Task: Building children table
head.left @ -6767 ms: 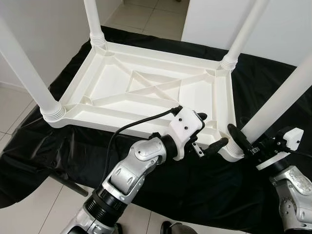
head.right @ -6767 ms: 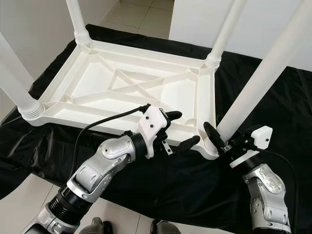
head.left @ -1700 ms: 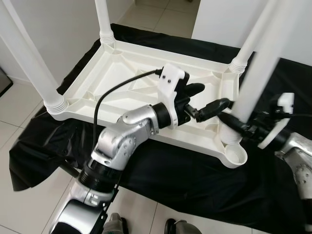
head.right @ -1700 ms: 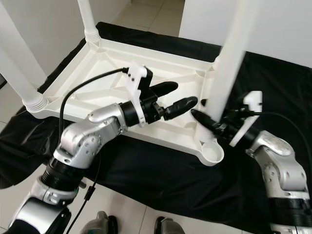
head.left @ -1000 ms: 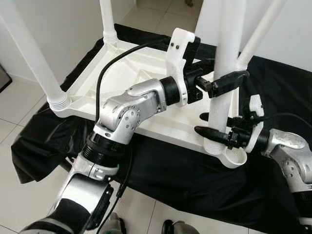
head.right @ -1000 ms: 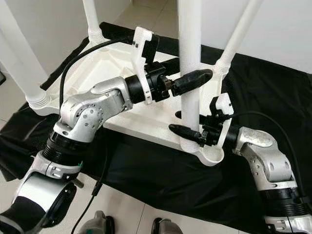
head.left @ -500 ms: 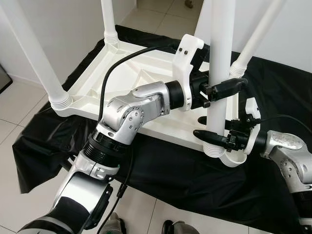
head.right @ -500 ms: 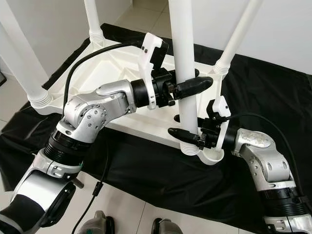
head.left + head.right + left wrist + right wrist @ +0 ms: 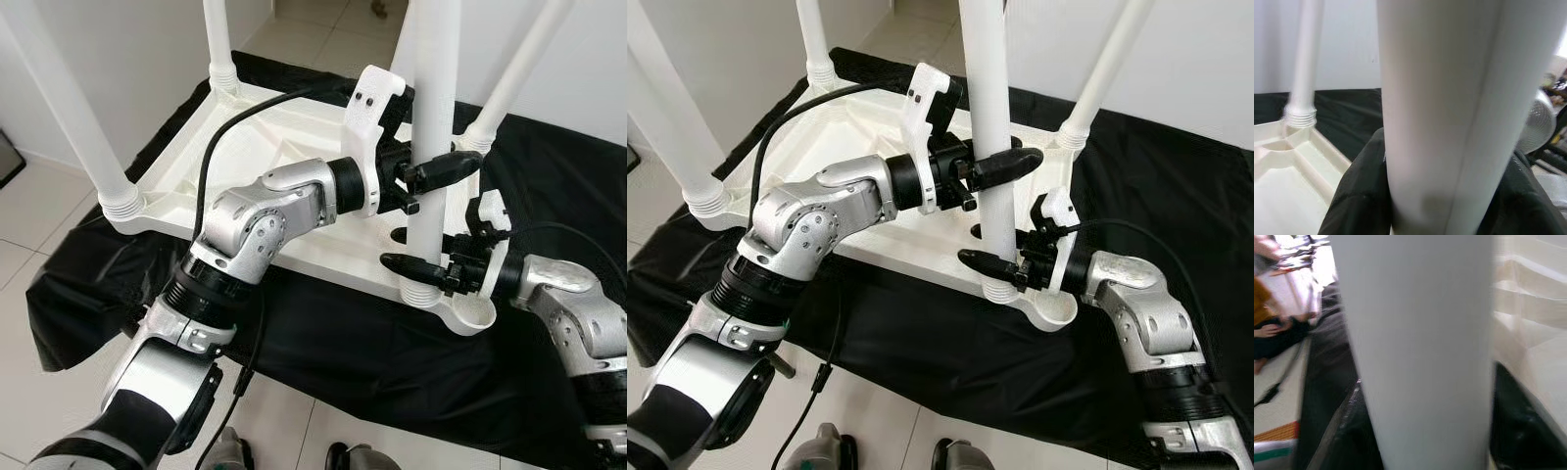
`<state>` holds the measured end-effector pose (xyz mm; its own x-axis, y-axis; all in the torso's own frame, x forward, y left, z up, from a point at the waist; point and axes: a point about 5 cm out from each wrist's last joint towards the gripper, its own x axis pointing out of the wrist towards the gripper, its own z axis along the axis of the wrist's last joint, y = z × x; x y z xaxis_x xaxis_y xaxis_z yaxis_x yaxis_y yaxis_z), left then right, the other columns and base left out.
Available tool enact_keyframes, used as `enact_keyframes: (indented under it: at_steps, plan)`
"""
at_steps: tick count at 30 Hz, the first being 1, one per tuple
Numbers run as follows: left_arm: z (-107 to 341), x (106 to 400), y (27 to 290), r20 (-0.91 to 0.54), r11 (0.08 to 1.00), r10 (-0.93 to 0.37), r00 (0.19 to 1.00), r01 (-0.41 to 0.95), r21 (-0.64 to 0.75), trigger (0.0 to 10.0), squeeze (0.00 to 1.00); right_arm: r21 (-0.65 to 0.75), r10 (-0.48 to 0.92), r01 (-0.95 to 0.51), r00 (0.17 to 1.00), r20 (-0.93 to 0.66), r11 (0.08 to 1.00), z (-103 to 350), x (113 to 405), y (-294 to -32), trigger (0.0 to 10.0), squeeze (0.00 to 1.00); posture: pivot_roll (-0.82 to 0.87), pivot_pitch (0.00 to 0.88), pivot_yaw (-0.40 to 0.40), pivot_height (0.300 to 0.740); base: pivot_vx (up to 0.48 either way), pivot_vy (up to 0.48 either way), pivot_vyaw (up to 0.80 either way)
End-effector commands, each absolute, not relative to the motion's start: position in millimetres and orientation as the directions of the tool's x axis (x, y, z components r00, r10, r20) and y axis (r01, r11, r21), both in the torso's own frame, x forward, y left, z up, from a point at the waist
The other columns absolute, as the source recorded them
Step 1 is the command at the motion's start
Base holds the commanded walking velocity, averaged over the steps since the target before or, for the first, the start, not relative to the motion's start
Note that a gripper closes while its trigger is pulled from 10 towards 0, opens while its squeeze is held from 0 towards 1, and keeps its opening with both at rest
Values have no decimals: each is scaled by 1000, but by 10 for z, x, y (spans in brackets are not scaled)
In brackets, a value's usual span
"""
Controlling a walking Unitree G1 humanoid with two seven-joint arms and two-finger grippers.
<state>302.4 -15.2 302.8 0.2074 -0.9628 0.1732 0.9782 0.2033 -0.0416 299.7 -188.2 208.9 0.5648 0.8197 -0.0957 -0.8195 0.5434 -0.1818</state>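
Note:
A white plastic children's table (image 9: pixel 245 166) lies upside down on a black cloth (image 9: pixel 323 343), with three white legs standing in its corners. Both grippers hold the fourth leg (image 9: pixel 431 147) about upright. My left gripper (image 9: pixel 431 174) is shut on its middle, the black fingers (image 9: pixel 1352 196) on either side. My right gripper (image 9: pixel 419 262) is shut on it lower down, just above the threaded end (image 9: pixel 419 292). That end is beside the empty near-right corner socket (image 9: pixel 472 315), on its inner side. I cannot tell whether it touches the frame.
The attached legs rise at the far left (image 9: pixel 220 39), near left (image 9: pixel 59 117) and far right (image 9: pixel 509 78). White walls stand close behind, and tiled floor (image 9: pixel 39 235) lies left of the cloth. A fan (image 9: pixel 1535 127) and a seated person (image 9: pixel 1264 328) appear in the wrist views.
The fourth leg leaned at the near-right corner at first. Both grippers have lifted it off the socket and stood it upright. In the last half second it shifted slightly left.

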Motion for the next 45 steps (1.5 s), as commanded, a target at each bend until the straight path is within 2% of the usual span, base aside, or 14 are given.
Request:
enact_keyframes:
  at_steps: [1,2,6,15,16,17,18,20,23,26,28,30,34,45]
  plan:
    - [3057,2875,-257,154,-13,-988,-12,1000,-7,10000,0,-181,732,-731,677,-78,658,2106,3083,-2012,10000,518,67,110,-56,740,0,0,0]
    - [3081,2934,-264,142,42,-989,43,999,-14,10000,0,-172,686,-682,726,-40,711,2138,3144,-2027,10000,1000,65,107,-55,740,0,0,0]
    - [3110,3042,-280,116,151,-982,151,989,-13,10000,0,-168,621,-610,783,21,774,2189,3207,-2018,10000,1000,62,101,-52,740,0,0,0]
    - [3191,3154,-285,101,283,-954,281,959,11,10000,0,-194,503,-480,860,88,855,2246,3291,-1977,10000,1000,57,94,-52,740,0,0,0]
    - [3216,3181,-286,98,318,-944,314,948,27,10000,0,-204,473,-446,875,105,871,2255,3313,-1945,10000,310,51,89,-53,740,0,0,0]
    - [3216,3181,-286,98,318,-944,314,948,27,10000,0,-204,473,-446,875,105,871,2255,3313,-1945,10000,310,51,89,-53,740,0,0,0]
    - [3245,3208,-290,104,356,-931,351,934,33,10000,0,-222,436,-404,893,116,887,2260,3338,-1895,10000,0,47,87,-52,740,0,0,0]
    - [3245,3208,-290,104,356,-931,351,934,33,10000,0,-222,436,-404,893,116,887,2260,3338,-1895,10000,0,47,87,-52,740,0,0,0]
    - [3333,3269,-308,164,464,-877,451,884,50,10000,0,-261,314,-272,940,136,926,2240,3412,-1743,10000,0,41,87,-57,740,0,0,0]
    - [3353,3277,-312,179,485,-865,469,873,52,10000,0,-246,293,-253,945,143,936,2240,3421,-1713,10000,0,41,87,-57,740,0,0,0]
    - [3405,3295,-306,219,531,-834,507,845,66,10000,0,-248,269,-224,949,166,942,2251,3425,-1617,10000,0,40,94,-63,740,0,0,0]
    - [3422,3299,-305,228,542,-826,515,837,71,10000,0,-249,265,-219,949,171,944,2255,3425,-1585,10000,0,41,98,-66,740,0,0,0]
    - [3471,3297,-318,265,581,-794,547,811,67,10000,0,-239,259,-208,944,203,948,2248,3401,-1328,10000,0,49,112,-67,740,0,0,0]
    - [3488,3318,-337,293,620,-760,580,783,58,10000,0,-177,205,-163,944,258,971,2289,3351,-1054,10000,0,52,129,-54,740,0,0,0]
